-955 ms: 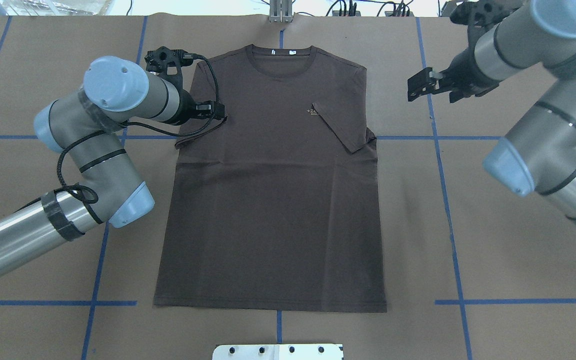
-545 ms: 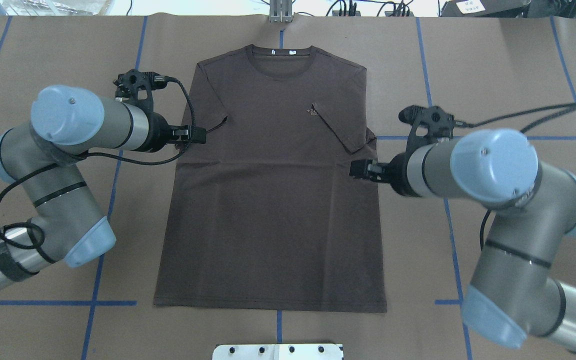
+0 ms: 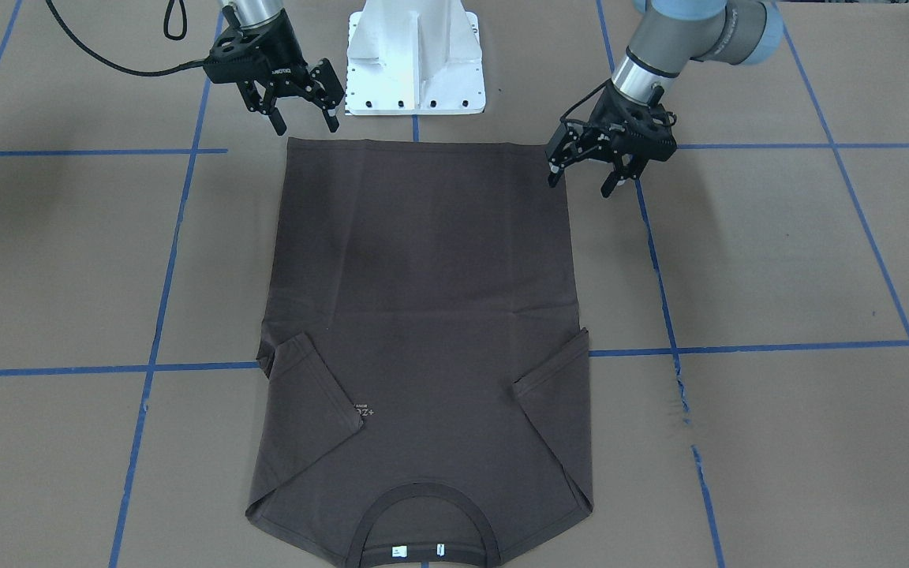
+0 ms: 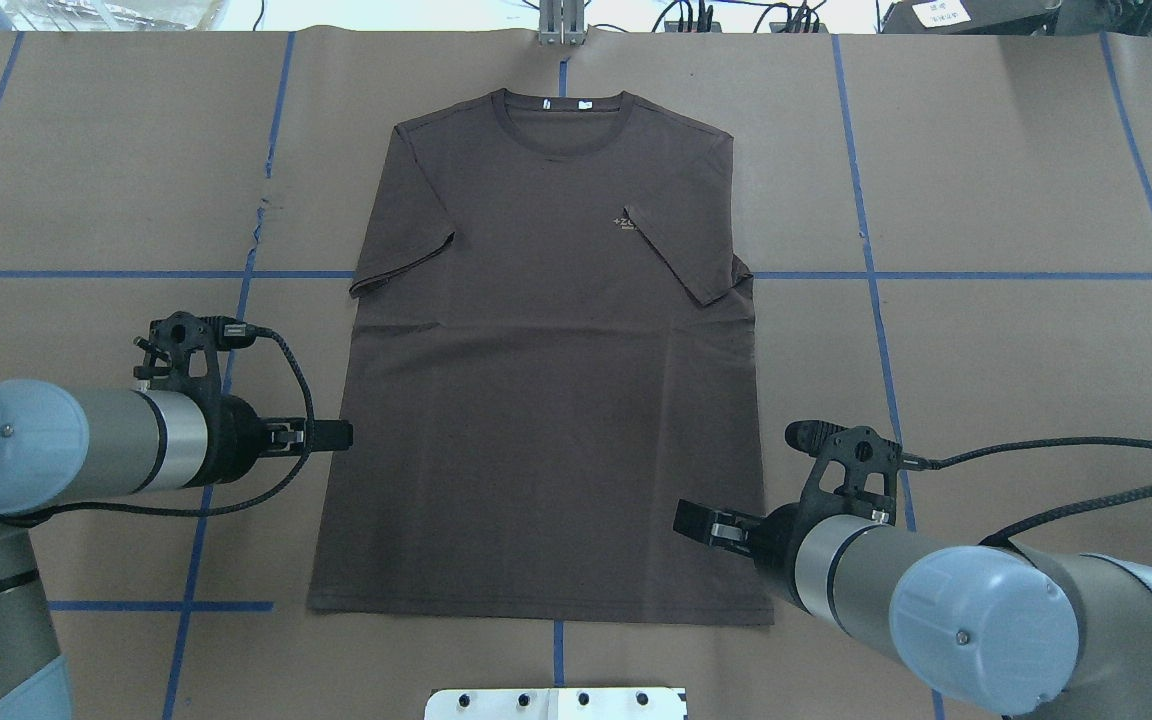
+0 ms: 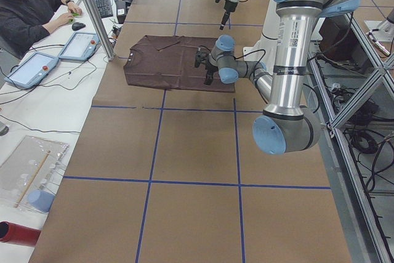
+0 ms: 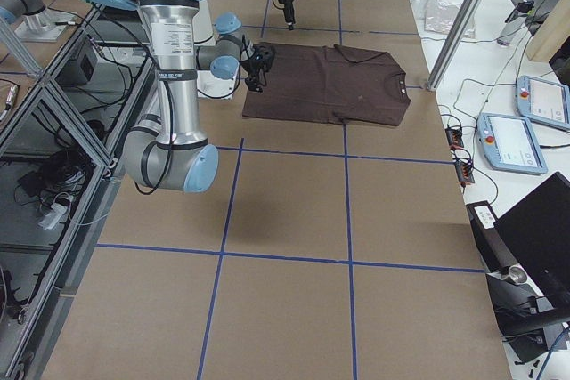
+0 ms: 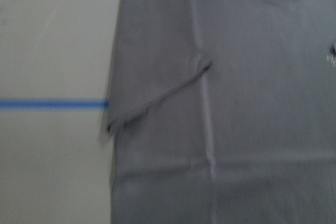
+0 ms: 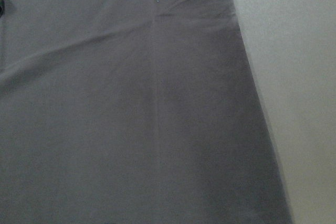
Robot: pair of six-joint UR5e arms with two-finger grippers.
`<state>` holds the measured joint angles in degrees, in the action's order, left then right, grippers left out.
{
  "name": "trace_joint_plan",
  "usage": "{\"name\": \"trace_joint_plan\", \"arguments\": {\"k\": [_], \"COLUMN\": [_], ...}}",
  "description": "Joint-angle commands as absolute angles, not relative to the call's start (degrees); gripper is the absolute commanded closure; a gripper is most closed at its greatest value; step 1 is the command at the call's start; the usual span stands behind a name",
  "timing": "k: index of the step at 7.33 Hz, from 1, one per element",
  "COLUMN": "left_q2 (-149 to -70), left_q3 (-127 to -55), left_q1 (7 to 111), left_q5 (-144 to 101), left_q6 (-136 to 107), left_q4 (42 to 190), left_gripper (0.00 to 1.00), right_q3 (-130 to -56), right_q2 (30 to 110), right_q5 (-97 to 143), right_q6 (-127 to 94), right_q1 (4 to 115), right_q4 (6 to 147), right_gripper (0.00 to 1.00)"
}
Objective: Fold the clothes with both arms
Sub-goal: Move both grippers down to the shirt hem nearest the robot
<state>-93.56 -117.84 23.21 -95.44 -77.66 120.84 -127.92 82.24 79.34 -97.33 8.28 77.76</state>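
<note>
The dark brown T-shirt (image 4: 546, 400) lies flat on the table, collar (image 4: 558, 105) at the far side, hem toward the robot, both sleeves folded inward onto the chest. It also shows in the front view (image 3: 423, 276). My left gripper (image 4: 334, 434) hovers at the shirt's left edge, below the sleeve. In the front view it (image 3: 581, 183) is open and empty. My right gripper (image 4: 693, 521) hovers over the shirt's lower right part near the hem. In the front view it (image 3: 306, 126) is open and empty. The wrist views show shirt fabric (image 7: 236, 103) (image 8: 131, 103) and the table beside it.
Brown paper with blue tape lines (image 4: 866, 240) covers the table. The white base block (image 3: 415, 55) stands just behind the hem. An operator (image 5: 31, 16) sits at a side bench with control tablets (image 5: 80, 44). A metal post (image 4: 561, 25) stands beyond the collar.
Both arms have drawn back toward the robot along the shirt's sides, from sleeve level down to the lower body. The shirt has not moved.
</note>
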Motion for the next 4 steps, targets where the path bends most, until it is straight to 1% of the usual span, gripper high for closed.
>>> {"name": "trace_joint_plan", "arguments": {"k": [1,2,4], "left_q2": [-90.4,-89.9,-90.0], "left_q3": [-119.4,-118.7,-117.7], "left_q1": [13.2,10.3,8.8], "left_q5": [-89.3,-88.6,-86.8], "left_q6": [-90.3,-93.2,-93.4], "left_q4": [120.5,120.2,119.3], "left_gripper": [0.35,0.44,0.45], "right_q3": [-128.5,-128.6,-128.6], "right_q2": [84.0,84.0,83.9], "right_q5": [77.3,77.3,77.3], "right_q6": [-99.1,-99.1,-99.1], "right_q1": [5.4,5.3,5.3], "right_q4": [77.9,77.8,77.7], "right_gripper": [0.04,0.04,0.04]}}
